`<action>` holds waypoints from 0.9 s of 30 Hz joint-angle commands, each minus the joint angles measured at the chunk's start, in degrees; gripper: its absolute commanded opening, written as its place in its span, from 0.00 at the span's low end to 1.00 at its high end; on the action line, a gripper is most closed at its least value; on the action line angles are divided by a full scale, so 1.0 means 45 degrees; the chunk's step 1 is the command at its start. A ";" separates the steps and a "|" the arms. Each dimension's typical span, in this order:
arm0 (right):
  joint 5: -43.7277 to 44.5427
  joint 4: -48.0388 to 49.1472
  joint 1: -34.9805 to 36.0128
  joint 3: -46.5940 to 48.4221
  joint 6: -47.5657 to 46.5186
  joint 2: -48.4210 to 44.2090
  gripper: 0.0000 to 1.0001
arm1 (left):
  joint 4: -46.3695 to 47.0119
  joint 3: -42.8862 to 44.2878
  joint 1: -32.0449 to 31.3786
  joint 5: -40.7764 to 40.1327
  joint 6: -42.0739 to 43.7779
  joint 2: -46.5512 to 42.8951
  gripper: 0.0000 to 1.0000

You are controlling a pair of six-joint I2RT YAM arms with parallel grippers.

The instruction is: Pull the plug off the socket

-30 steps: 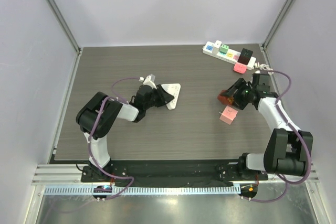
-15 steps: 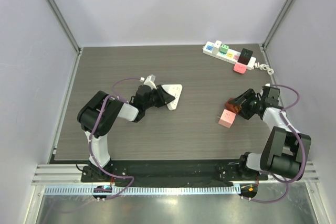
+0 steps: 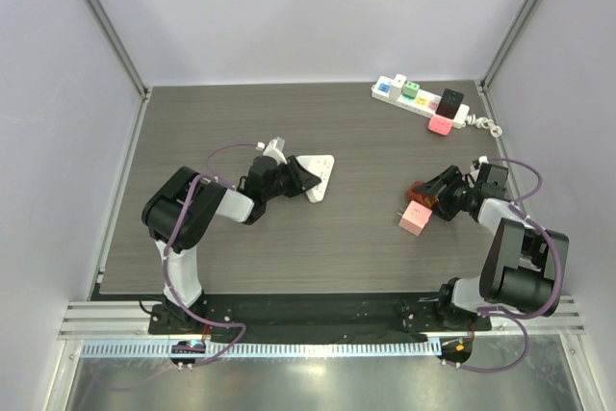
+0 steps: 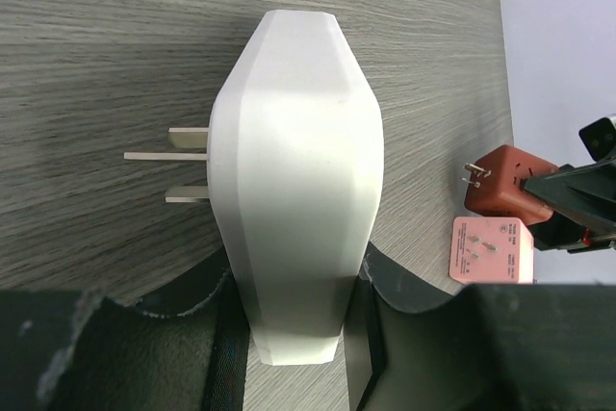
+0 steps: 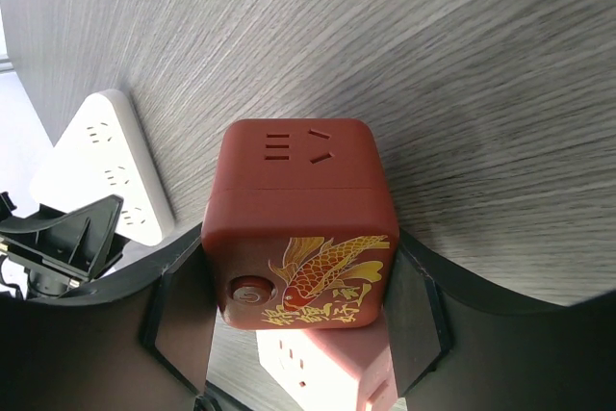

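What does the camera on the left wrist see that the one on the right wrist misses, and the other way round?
Only the left wrist view shows the metal prongs of the white adapter, sticking out sideways over the table. Only the right wrist view shows the gold fish picture on the red cube and the slot holes on one of its faces. Both show the white adapter, the red cube, the pink cube and the wood-grain table.

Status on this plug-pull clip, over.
Left gripper shut on white adapter, prongs bare. Right gripper shut on red cube socket, well apart from adapter. Pink cube lies close beside it.
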 commanded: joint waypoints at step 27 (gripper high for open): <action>0.1549 -0.2088 -0.0133 0.0348 -0.0935 -0.1246 0.98 | 0.0491 -0.0157 0.0146 0.0717 0.0009 0.0210 0.00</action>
